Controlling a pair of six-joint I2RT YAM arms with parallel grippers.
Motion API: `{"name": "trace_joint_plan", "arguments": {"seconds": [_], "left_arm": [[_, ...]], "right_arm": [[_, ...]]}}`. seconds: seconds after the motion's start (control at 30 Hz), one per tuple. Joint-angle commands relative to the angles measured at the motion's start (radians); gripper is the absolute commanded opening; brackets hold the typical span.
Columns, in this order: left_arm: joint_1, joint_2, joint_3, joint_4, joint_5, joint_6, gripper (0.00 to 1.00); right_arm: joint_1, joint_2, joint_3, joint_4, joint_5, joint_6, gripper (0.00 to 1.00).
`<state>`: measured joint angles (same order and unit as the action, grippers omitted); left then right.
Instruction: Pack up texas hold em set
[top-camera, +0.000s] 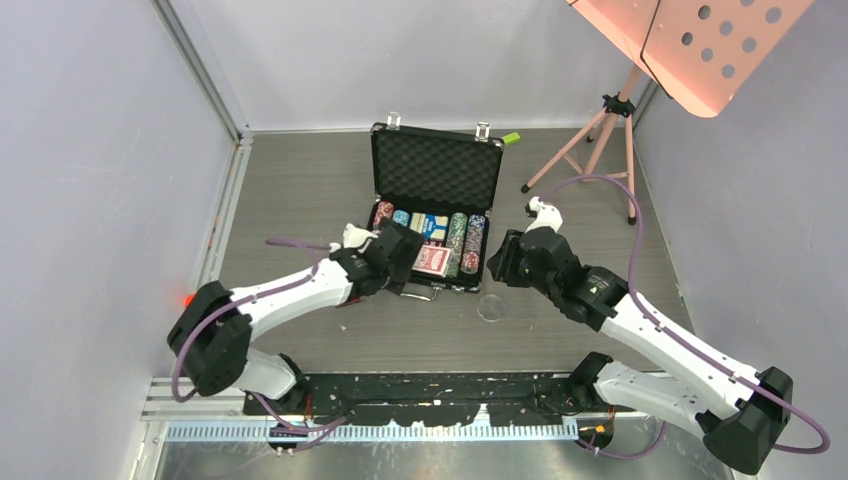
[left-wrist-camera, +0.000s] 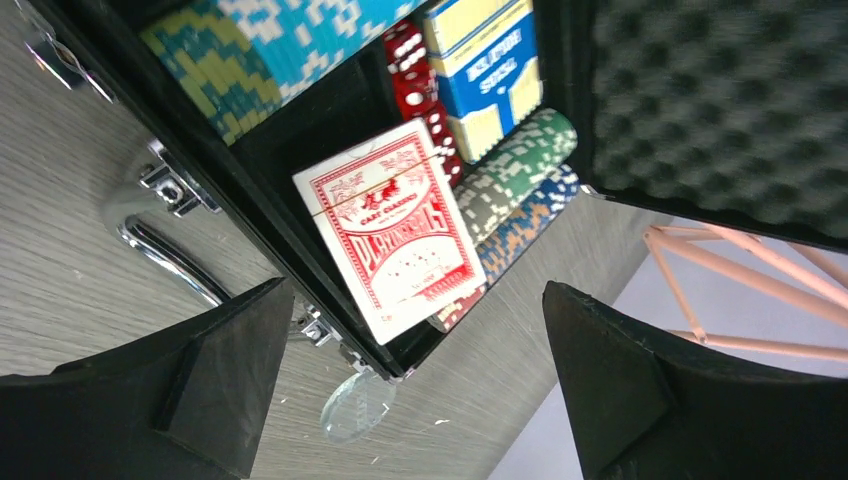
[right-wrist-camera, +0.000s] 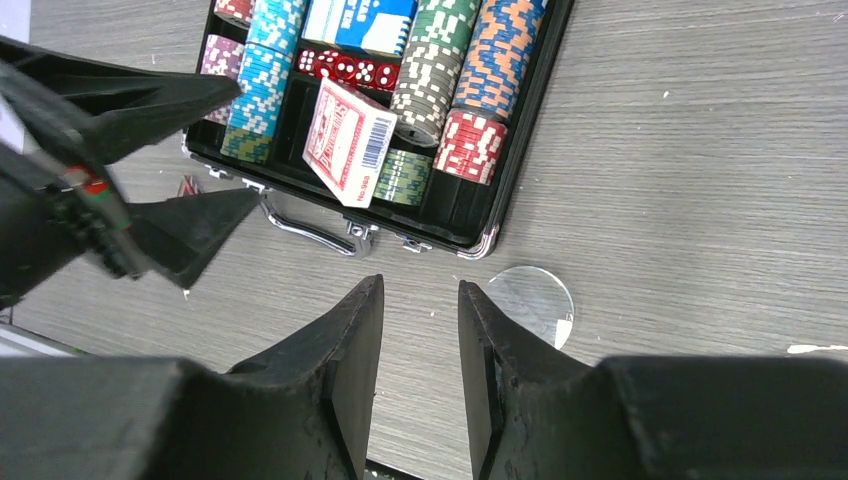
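The black briefcase (top-camera: 436, 170) lies open mid-table, its foam lid standing up. Its base holds multicoloured chip stacks (right-wrist-camera: 440, 60), red dice (right-wrist-camera: 345, 68) and a blue card box (left-wrist-camera: 487, 70). The red-backed card deck (left-wrist-camera: 395, 230) leans tilted in a front slot, one end raised; it also shows in the right wrist view (right-wrist-camera: 345, 140). The clear disc (top-camera: 491, 307) lies flat on the table just in front of the case's right front corner (right-wrist-camera: 530, 303). My left gripper (top-camera: 408, 258) is wide open and empty over the case's front edge (left-wrist-camera: 417, 290). My right gripper (right-wrist-camera: 420, 295) is slightly open and empty, above the disc.
The case's metal handle (left-wrist-camera: 165, 255) and latches stick out from its front edge, under my left gripper. A pink tripod stand (top-camera: 600, 140) is at the back right. A small green block (top-camera: 511, 138) sits behind the case. Grey walls close in both sides.
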<state>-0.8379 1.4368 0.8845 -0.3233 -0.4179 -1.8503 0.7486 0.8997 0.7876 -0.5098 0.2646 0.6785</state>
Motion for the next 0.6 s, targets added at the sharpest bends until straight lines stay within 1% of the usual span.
{"name": "trace_joint_plan", "arguments": {"seconds": [0.0,0.07,0.17,0.27,0.33,0.37,0.47,0.57], "left_arm": [[0.003,-0.158,0.033,-0.08,-0.14,0.173,1.0],[0.02,-0.237,0.014,-0.08,-0.169,0.323,1.0],[0.077,-0.355,-0.004,-0.055,-0.146,0.623,1.0],[0.158,-0.457,-0.013,-0.024,-0.046,0.931,1.0],[0.212,-0.504,-0.012,-0.043,0.031,1.056,1.0],[0.243,-0.518,-0.007,-0.061,0.078,1.102,1.0],[0.339,-0.523,0.019,-0.131,0.204,1.166,1.0],[0.39,-0.489,0.04,-0.176,0.311,1.206,1.0]], "right_arm": [[-0.003,0.033,0.036,0.021,-0.005,-0.022,0.4],[-0.003,0.089,0.059,0.026,-0.031,-0.03,0.4],[-0.004,0.164,0.097,0.038,-0.075,-0.039,0.4],[-0.003,0.258,0.135,0.056,-0.085,-0.025,0.4],[-0.003,0.312,0.153,0.079,-0.086,-0.004,0.4],[-0.003,0.331,0.164,0.098,-0.089,0.003,0.41],[-0.003,0.429,0.187,0.143,-0.101,0.057,0.42],[-0.002,0.51,0.225,0.172,-0.087,0.115,0.43]]}}
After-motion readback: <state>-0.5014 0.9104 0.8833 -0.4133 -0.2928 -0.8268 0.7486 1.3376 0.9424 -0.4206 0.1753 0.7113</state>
